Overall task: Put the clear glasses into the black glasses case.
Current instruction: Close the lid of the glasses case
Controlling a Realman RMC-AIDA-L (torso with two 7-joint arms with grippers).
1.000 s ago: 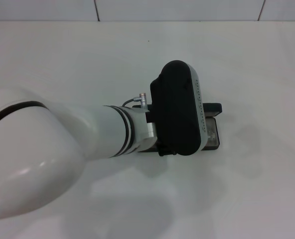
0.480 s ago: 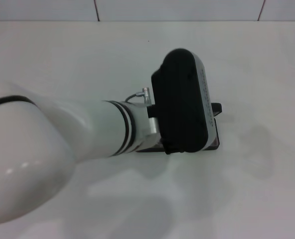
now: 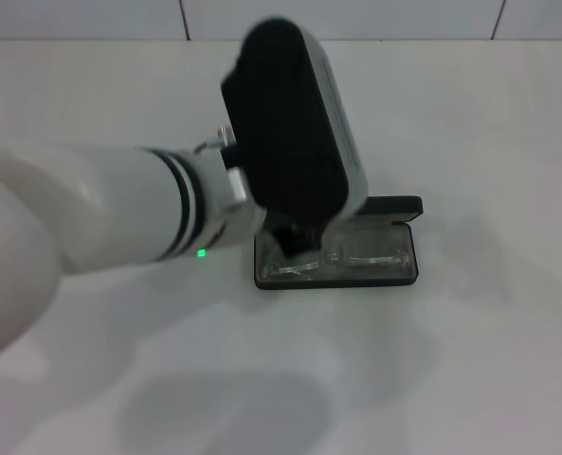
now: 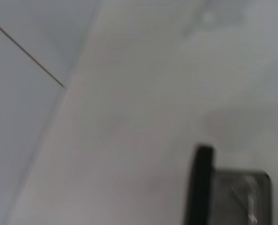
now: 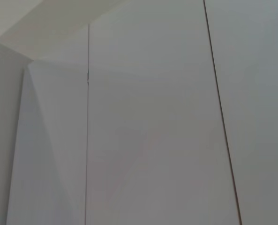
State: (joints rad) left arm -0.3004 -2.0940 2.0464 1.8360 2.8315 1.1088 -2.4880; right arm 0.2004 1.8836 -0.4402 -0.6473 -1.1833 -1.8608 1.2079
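The clear glasses lie inside the black glasses case, resting on its grey lining with the lenses side by side along the tray. The case sits open on the white table, its lid tipped up behind the tray on the far side. In the left wrist view the same case shows at the edge of the picture, lid edge upright and the transparent frame faintly visible in the tray.

The left gripper hangs over the left end of the case, its black wrist housing covering most of it from the head camera; only a dark tip shows below the housing, over the left lens, and whether the fingers are spread or pressed together cannot be told. Whether it touches the glasses cannot be told either.

Compared with a second ago, the left arm has lifted and drawn back toward the robot's left: then the black housing lay low across the case and hid nearly all of the tray, now it stands higher and farther back, and the tray with the glasses is uncovered from its middle to its right end. The case itself has not shifted. A green light now shows on the underside of the forearm.

The table is plain white, meeting a pale tiled wall with dark seams along the far edge. The right gripper is out of sight; its wrist camera shows only white panels with thin dark joints
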